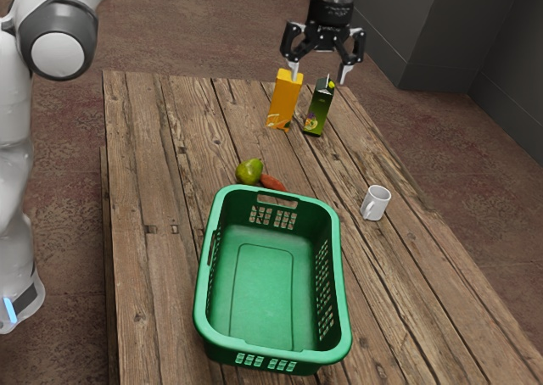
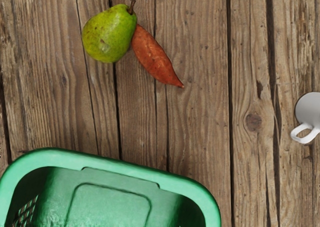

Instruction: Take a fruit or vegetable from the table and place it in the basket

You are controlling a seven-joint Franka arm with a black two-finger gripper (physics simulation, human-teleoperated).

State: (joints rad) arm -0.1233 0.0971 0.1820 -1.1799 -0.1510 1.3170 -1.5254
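Up in the air above the table (image 1: 144, 181), my gripper (image 1: 319, 69) hangs with its two fingers wide apart. It has nothing in its grip. Down below, on the wood, are the two things I could pick: a green pear (image 1: 249, 172) and a reddish sweet potato (image 1: 273, 183). They lie side by side and seem to touch. The green basket (image 1: 280, 354) is close by them, and I see no food in it. A white mug (image 1: 376, 203) sits on the side toward the exterior view's right. An orange carton (image 1: 284, 101) and a dark green carton (image 1: 319, 109) stand up near the table's far end.

I think the next job is to go over to one food and come down on it. The pear is fat and round, so if I close on it off to one side, it could roll or pop out. The sweet potato is so snug with it that a finger coming down could bump it, or land on top of it. If I go for the sweet potato, its thin end might slip, so the thick middle looks best. The basket's rim is near too, and a low hand could knock it. Lifting too little could make the food hit that rim.
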